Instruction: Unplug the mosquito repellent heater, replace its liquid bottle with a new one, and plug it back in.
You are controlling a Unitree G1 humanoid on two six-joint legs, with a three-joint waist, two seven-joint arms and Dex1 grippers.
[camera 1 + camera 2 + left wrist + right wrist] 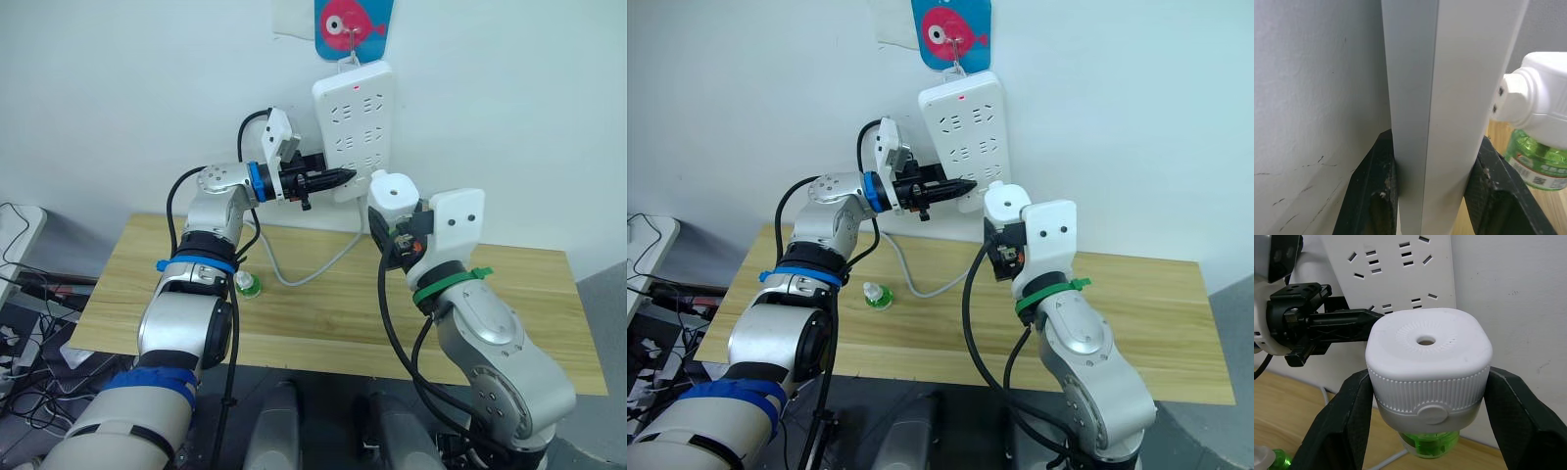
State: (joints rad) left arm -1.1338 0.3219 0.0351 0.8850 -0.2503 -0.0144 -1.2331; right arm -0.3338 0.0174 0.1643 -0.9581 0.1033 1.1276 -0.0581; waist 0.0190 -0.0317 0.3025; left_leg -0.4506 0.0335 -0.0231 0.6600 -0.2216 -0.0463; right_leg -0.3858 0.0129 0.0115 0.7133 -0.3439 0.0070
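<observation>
The white mosquito repellent heater (1427,357) has a round top with a centre hole. A green liquid bottle (1430,448) is fitted under it. My right gripper (394,220) is shut on the heater's sides, holding it up in the air just right of the power strip's lower end, with its prongs partly hidden. My left gripper (1432,161) is shut on the lower edge of the white power strip (355,122), one black finger on each side. A second small green bottle (247,286) stands on the wooden table (529,294).
The power strip hangs on the wall from a hook with a red fish picture (351,24). Its grey cable (313,269) loops down across the table. A tangle of cables and a white object (24,284) lie beyond the table's left end.
</observation>
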